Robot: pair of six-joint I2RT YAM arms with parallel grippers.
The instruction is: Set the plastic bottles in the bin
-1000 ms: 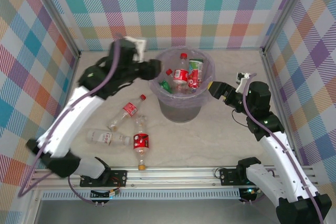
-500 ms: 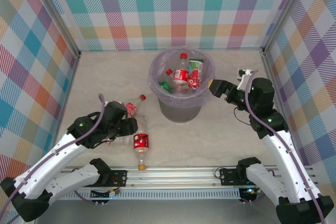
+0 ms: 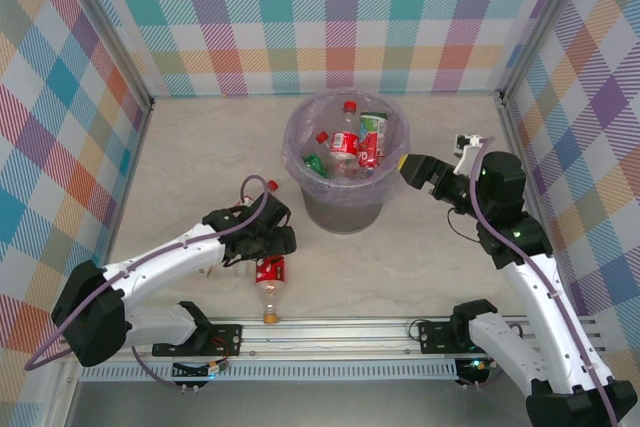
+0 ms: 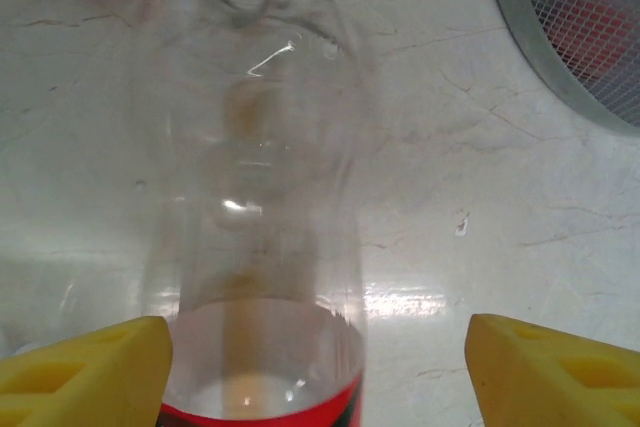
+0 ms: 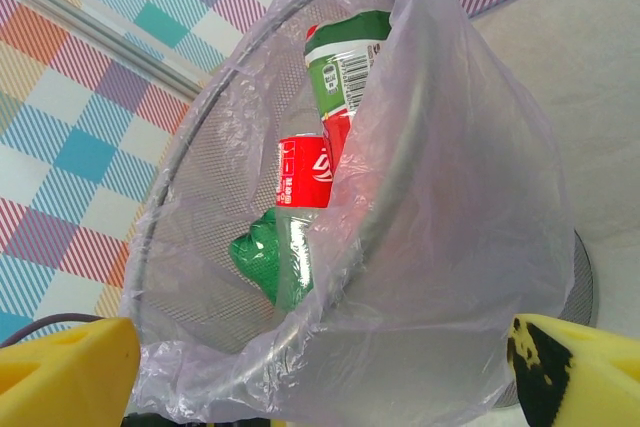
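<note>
The left gripper point(image 4: 318, 337) hangs open over a clear bottle point(image 4: 255, 197) lying on the table point(image 4: 500, 197); I'd centre it first, then squeeze mid-body.

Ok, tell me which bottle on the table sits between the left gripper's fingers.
The red-labelled bottle with its cap toward the near edge; the red-capped bottle lies beyond the left gripper.

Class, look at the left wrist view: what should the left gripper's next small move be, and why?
Probably close the left gripper on the bottle: its open fingers straddle the clear body lying on the table, with a gap left on one side.
</note>
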